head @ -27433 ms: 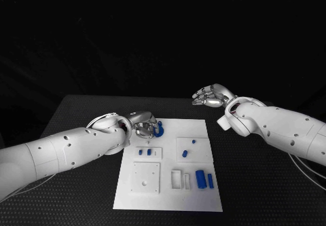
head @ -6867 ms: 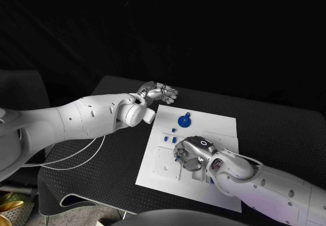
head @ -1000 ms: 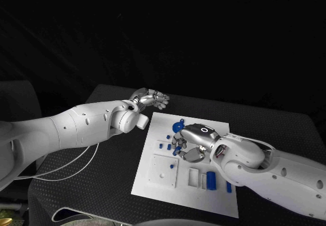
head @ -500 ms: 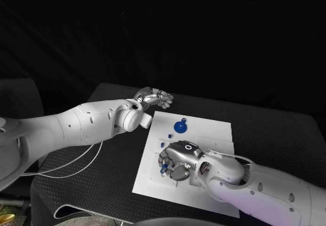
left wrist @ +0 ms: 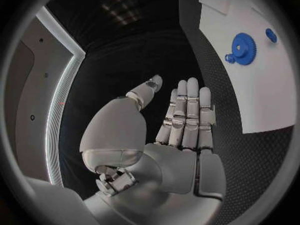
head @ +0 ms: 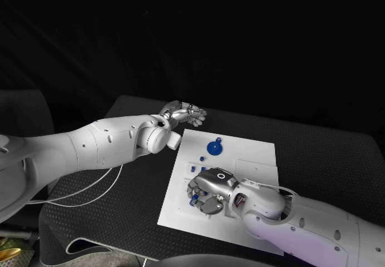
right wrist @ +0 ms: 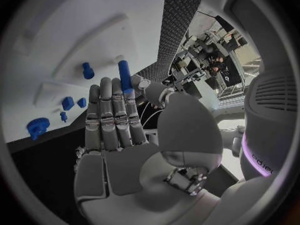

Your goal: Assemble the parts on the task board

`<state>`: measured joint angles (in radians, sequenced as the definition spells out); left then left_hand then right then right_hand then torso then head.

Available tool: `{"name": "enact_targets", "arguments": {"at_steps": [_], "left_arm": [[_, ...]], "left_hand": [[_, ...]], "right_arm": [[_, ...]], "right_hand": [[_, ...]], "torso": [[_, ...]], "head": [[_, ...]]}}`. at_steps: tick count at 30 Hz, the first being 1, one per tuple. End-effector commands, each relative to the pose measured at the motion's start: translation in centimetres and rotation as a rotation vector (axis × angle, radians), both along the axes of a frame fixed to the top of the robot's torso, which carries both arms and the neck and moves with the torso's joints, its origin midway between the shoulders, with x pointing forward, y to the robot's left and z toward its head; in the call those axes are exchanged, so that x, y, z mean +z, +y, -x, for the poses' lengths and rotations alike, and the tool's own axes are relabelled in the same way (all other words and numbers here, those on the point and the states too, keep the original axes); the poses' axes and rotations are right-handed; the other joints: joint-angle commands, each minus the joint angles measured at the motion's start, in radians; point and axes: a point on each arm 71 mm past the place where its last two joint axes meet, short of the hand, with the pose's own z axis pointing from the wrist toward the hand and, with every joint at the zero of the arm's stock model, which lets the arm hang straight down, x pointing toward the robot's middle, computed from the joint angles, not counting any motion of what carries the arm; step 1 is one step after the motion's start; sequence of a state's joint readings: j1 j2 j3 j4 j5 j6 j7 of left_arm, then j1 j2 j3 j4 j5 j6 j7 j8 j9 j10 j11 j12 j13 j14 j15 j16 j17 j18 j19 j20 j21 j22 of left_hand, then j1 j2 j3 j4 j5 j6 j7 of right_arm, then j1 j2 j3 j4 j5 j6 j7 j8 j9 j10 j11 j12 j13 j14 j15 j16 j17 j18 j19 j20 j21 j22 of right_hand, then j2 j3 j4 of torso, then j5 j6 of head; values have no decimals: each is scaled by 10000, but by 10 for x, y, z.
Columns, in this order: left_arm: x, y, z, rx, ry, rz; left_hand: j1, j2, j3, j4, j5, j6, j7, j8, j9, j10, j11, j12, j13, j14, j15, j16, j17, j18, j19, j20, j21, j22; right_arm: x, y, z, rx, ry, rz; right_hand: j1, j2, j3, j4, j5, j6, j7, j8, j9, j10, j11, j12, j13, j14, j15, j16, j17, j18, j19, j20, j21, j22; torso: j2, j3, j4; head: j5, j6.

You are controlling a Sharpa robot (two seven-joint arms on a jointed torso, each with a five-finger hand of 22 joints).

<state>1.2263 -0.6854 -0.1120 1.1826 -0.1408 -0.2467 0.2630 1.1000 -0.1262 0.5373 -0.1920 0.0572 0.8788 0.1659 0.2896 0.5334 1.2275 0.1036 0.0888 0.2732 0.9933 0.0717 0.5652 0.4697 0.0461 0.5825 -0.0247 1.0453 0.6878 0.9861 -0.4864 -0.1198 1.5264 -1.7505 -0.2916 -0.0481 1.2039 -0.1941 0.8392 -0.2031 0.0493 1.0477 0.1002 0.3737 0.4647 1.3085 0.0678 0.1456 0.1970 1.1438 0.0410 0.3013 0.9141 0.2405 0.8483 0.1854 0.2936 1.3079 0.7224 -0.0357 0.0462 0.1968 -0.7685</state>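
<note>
Blue plastic, hard and smooth, is what we are dealing with: the blue peg (right wrist: 125, 74) is a short, stiff cylinder, surely very light, and we judge it slippery against metal fingertips. The right hand (head: 210, 192) appears to hold it by its lower end, pinched between the thumb and a fingertip, while the other fingers lie straight and close together. With so little of the peg inside the grip, it could tilt or twist out. A hold nearer the middle of the shaft, with the free end left bare for the socket, would suit it better.

We take the blue gear (head: 214, 147) as our landmark. It lies flat on the far part of the task board (head: 248, 146). The right hand and its peg hover over the board's near part, well on the robot's side of the gear. The small blue pieces (head: 195, 167) sit between the gear and that hand, close to the fingers, and a careless sweep could knock them. Beside them, to the gear's near right, a raised white square (head: 255, 166) stands on the board.

The left hand (head: 183, 115) is off the board, beyond the gear and to its left, above the black table (head: 321, 150). Its fingers are stretched out, the thumb is apart, and it holds nothing. It blocks nothing.
</note>
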Motion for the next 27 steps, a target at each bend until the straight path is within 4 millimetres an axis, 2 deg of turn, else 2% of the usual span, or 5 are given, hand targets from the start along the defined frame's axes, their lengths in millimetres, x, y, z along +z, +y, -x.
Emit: {"name": "enact_targets", "arguments": {"at_steps": [1,15,27], "left_arm": [[2,-3,0,-173,-46,150],[1,-2,1,-169,-21,142],[1,-2,1,-183,-20,148]], "left_hand": [[36,-32,11,-38,17,-62,-8,24,-8,-28,-23,-21,-13,-9,74,-52,17,118,-49,44,-51,13],[29,-35,6,-33,16,-70,-5,24,-10,-33,-21,-22,-15,-9,76,-68,34,117,-50,46,-54,16],[27,-34,6,-30,17,-77,-3,23,-12,-36,-20,-23,-17,-9,77,-79,46,116,-51,47,-57,17]], "right_arm": [[-2,1,1,150,-167,97],[-10,-3,0,104,-160,529],[-10,-5,-2,-23,-613,699]], "right_hand": [[35,106,50,9,-10,43,13,23,10,105,-42,20,17,72,11,33,17,196,71,-12,34,231],[30,111,55,-10,-10,42,13,24,15,108,-42,14,19,76,11,28,19,195,66,-11,40,231],[37,103,68,-43,-10,54,7,32,26,127,-49,13,26,91,6,28,26,198,67,-12,52,232]], "torso": [[-5,5,-16],[-9,2,-13],[-12,10,-3]], "head": [[10,-25],[39,-101],[26,-116]]}}
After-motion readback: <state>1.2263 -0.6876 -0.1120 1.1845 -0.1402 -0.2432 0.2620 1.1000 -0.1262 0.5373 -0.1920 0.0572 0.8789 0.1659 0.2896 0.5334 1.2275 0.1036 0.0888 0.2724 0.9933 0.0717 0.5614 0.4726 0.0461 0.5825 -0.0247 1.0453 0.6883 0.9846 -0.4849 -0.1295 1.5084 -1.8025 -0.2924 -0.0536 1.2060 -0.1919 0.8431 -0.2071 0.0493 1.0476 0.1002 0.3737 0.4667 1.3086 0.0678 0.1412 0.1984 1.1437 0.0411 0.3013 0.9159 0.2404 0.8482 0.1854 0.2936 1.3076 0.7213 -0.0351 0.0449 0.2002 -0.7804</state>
